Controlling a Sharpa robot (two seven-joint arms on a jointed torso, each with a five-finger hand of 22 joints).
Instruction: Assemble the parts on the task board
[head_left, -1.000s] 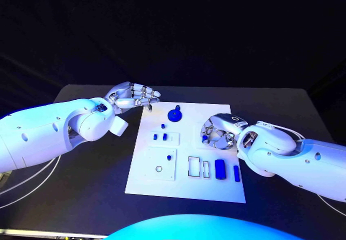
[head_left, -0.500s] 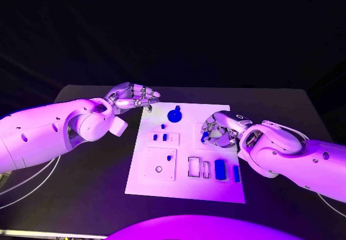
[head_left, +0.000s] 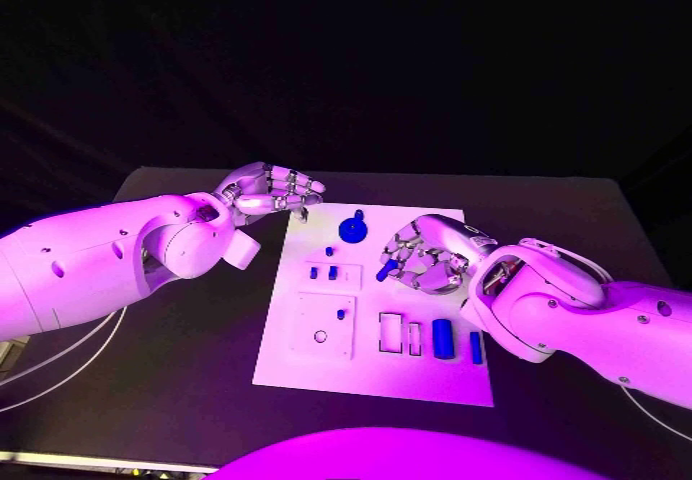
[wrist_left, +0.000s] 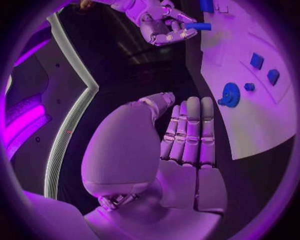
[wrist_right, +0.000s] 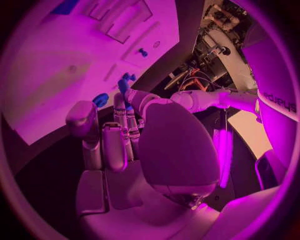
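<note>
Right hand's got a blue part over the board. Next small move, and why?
Probably lower it toward a free slot. The right hand pinches a small blue peg above the task board, apparently not yet seated. The left hand hovers at the board's far corner, holding nothing. Which slot fits, I cannot tell.

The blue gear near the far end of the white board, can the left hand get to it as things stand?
Probably yes. The left hand hovers at the board's far left corner with nothing in it, and the blue gear lies just beside it with open board between. The right hand, holding a blue peg, sits nearer the middle, off that path.
</note>
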